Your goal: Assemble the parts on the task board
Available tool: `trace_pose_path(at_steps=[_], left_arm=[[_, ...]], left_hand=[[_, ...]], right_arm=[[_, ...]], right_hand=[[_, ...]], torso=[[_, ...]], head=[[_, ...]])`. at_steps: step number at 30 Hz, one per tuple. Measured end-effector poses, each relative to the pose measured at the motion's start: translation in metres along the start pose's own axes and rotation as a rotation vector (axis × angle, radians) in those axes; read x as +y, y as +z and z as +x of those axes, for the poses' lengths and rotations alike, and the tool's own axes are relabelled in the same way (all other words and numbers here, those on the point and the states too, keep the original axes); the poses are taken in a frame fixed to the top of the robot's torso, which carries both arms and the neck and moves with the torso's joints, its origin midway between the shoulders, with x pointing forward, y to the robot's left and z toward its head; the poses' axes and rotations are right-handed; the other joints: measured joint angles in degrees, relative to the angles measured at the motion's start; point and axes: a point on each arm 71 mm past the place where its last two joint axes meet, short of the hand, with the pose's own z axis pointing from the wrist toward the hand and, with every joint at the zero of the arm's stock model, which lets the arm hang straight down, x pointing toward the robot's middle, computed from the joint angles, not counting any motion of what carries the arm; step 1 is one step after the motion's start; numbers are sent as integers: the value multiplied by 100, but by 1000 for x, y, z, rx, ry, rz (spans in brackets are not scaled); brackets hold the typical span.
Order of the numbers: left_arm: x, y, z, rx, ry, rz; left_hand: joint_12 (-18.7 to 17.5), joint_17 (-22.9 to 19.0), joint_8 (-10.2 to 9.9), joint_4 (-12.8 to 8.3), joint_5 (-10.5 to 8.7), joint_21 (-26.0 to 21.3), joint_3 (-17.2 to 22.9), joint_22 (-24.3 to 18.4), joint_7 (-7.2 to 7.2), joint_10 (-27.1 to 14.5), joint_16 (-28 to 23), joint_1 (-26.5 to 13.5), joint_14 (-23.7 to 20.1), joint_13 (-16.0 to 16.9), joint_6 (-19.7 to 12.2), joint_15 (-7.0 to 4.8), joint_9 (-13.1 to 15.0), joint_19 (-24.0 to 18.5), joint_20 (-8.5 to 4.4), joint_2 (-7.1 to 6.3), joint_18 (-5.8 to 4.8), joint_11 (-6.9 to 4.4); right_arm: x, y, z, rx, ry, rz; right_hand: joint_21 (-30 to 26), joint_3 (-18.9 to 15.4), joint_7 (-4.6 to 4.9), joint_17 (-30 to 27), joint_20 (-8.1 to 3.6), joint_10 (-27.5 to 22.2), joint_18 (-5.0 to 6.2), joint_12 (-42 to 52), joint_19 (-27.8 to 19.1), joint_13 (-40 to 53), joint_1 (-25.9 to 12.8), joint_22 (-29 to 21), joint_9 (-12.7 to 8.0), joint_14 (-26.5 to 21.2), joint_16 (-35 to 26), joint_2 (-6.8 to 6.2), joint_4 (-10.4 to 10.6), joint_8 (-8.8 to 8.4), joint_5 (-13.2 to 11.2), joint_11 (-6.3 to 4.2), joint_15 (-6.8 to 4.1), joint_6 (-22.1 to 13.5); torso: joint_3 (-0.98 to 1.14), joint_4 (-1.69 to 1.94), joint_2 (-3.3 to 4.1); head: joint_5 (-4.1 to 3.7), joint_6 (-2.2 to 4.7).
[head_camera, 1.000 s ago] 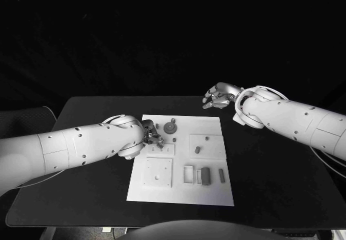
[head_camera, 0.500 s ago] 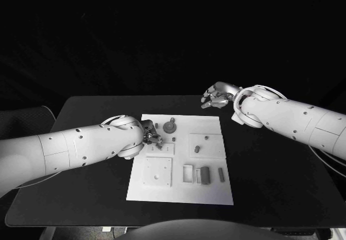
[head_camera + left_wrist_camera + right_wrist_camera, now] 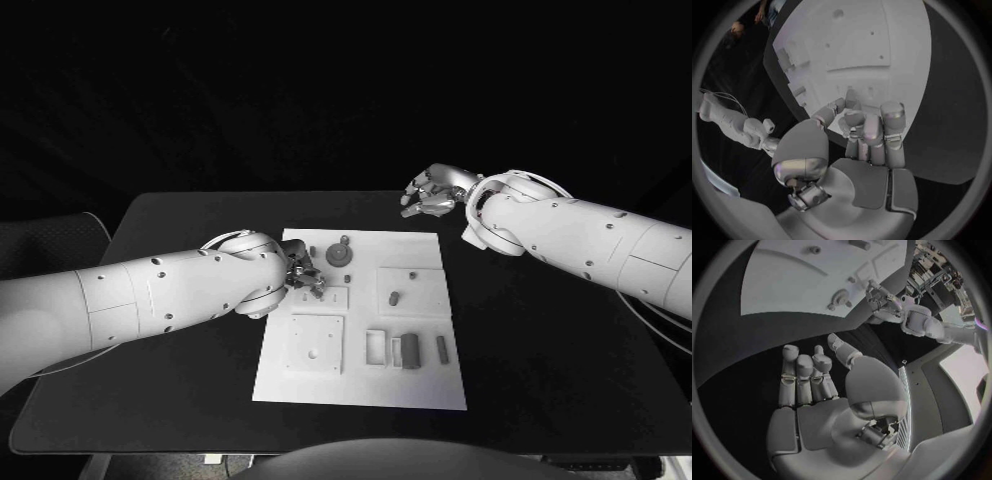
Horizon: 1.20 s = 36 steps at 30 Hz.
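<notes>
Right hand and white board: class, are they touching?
Apart. In the head view the right hand hangs over bare black table beyond the board.

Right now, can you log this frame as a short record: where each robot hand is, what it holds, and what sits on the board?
left robot hand: over the left edge of the flat white task board, fingers curled; whether it holds a part is unclear
right robot hand: above the black table beyond the board's far right corner, holding nothing
round dark gear-like part: at the board's far end
dark cylinder and thin rod, lying flat: near the board's close right side
</notes>
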Motion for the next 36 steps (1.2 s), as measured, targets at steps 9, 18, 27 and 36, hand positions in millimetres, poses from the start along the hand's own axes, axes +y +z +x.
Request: trace_pose_path(at_steps=[9,18,27,36], left_arm=[[-2,0,0,-4,9,5],[-4,0,-1,-31,52,17],[-6,0,2,-44,82,28],[-8,0,4,-51,98,35]], left_hand=[[23,-16,-7,64,-356,-22,-65,0,-8,0,0,12,0,-43,8,0,90,0,1,-26,1,0],[28,-28,-23,102,-377,-22,-102,-1,-44,11,0,5,-1,-72,66,-1,329,-1,1,-154,5,-12],[45,-35,-35,191,-377,-22,-95,-1,-40,13,0,-10,-1,-106,76,-1,550,-1,2,-200,8,-13],[44,-40,-55,238,-377,-21,-110,4,-48,13,0,-13,-2,-125,85,-1,657,-1,1,-212,12,-13]], right_arm=[[1,0,1,2,1,-4],[1,-1,0,2,1,-3],[1,-1,0,2,1,-3],[1,-1,0,3,1,-3]], right_hand=[[0,0,0,0,0,1,0,0,0,0,0,0,5,0,0,0,0,0,0,-1,0,0],[0,0,0,0,0,2,1,0,0,1,0,0,4,-1,0,0,0,1,0,-2,1,0],[0,0,0,0,0,10,1,0,0,1,0,-1,4,-24,0,0,0,1,0,-10,-15,0],[0,0,0,1,0,11,0,0,0,1,0,-1,8,-29,0,0,0,1,0,-11,-10,0]], torso=[[0,-1,-2],[4,-1,-2],[5,-5,-3],[5,-4,-3]], head=[[-13,3],[-23,-4],[-63,-38],[-83,-48]])
